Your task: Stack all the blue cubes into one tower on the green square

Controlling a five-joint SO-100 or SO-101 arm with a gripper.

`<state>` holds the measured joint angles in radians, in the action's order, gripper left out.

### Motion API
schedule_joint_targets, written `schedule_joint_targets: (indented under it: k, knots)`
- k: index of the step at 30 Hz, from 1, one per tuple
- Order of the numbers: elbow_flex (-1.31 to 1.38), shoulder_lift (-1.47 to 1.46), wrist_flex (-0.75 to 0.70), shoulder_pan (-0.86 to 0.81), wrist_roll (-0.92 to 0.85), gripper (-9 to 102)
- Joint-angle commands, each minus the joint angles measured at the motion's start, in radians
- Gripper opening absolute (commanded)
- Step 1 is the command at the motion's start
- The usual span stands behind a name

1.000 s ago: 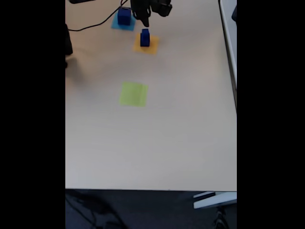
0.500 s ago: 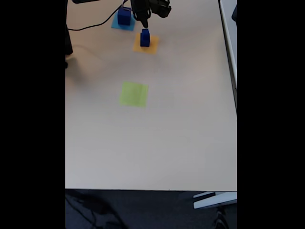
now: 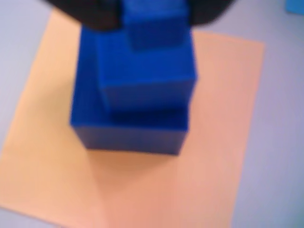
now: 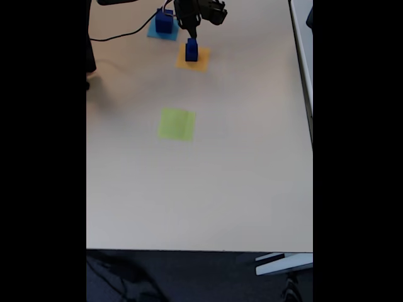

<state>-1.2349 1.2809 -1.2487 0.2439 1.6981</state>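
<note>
On the orange paper square point(image 3: 213, 142) point(image 4: 201, 62) stands a stepped pile of dark blue cubes point(image 3: 142, 95) point(image 4: 191, 51). Its small top cube point(image 3: 154, 28) sits between my black fingers point(image 3: 85, 14). My gripper point(image 3: 154, 19) point(image 4: 191, 36) hangs over this pile with a finger close to each side of the top cube; the view is too blurred to show a grip. Another dark blue cube point(image 4: 164, 21) rests on the light-blue square point(image 4: 155, 33). The green square point(image 4: 176, 124) lies bare nearer the middle of the table.
A black cable point(image 4: 126, 31) runs across the table's far left toward the arm. A dark object point(image 4: 90, 60) sits at the left edge. The table's front edge point(image 4: 189, 250) drops to a dark floor, and a white rail point(image 4: 302, 50) borders the right side.
In the fixed view my gripper has come down a little onto the pile on the orange square. The cubes and the paper squares have not moved.
</note>
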Motion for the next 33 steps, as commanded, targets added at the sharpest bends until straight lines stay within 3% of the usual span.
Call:
schedule_joint_targets:
  k: [1,33]
  knots:
    - [0.034,0.005,0.023,0.005,0.000,2]
    - [-0.041,0.018,0.064,0.008,0.008,1]
